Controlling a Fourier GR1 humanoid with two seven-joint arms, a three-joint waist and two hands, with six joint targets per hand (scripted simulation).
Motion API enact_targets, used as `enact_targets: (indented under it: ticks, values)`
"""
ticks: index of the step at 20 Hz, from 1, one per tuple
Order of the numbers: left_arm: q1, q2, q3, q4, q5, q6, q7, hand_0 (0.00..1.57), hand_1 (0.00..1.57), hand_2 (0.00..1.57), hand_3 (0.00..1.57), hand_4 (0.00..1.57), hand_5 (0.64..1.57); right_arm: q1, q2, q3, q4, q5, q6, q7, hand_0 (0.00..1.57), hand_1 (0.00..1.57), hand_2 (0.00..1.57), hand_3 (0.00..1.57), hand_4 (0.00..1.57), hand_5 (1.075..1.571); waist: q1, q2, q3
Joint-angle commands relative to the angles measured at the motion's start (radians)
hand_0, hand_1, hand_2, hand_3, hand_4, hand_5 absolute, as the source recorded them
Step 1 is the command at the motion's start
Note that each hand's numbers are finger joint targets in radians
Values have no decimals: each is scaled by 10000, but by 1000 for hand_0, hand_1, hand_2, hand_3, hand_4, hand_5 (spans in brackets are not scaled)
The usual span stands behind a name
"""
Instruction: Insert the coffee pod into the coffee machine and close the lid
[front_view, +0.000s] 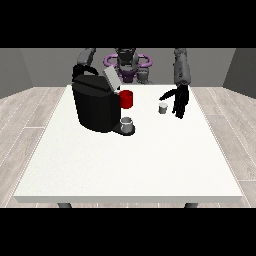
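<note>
The black coffee machine (95, 107) stands on the left half of the white table (130, 165), with its grey lid (111, 78) tilted up and open. A small grey coffee pod (162, 107) sits upright on the table to the machine's right. The hand at the view's right (179, 103) hangs just right of the pod, fingers straight and pointing down, thumb stretched towards the pod without touching it. The hand at the view's left (83, 71) is a dark shape behind the machine's top rear, mostly hidden.
The machine's red pod holder sticks out from its head. A grey cup (127, 124) sits on the machine's front tray. The table's front edge runs near the bottom of the view.
</note>
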Motion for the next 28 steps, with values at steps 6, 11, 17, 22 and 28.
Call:
enact_targets:
  ticks: [6, 11, 17, 22, 28]
  values:
    - [-1361, 179, -376, 1775, -874, -724, 418, 0, 0, 0, 0, 0, 1571, -176, -119, -162, 752, 119, -28, 366, 0, 0, 0, 0, 448, 1571, -135, -16, 4]
    - [-1598, 338, -324, 2935, -1512, -155, -613, 0, 0, 0, 0, 0, 1571, -590, 197, -179, 614, 376, -651, 169, 0, 0, 0, 0, 416, 1571, 76, 618, -2]
    - [-2054, -294, -438, 2869, -1493, -497, -48, 0, 0, 102, 0, 0, 1571, -1511, -224, -781, 1441, -6, -313, 217, 0, 0, 0, 0, 276, 1571, 233, 678, 2]
    - [-2153, 20, -411, 3020, -1745, -566, -333, 695, 695, 866, 785, 0, 1571, -692, 325, -280, 1478, 477, -747, -259, 0, 0, 0, 0, 375, 1571, -107, 589, 0]
    - [-2334, -233, -856, 2625, -2382, -249, -573, 1094, 1094, 1154, 1130, 0, 1571, -1520, -292, -1239, 2694, -110, -327, -505, 0, 0, 0, 0, 389, 1571, 325, 447, 7]
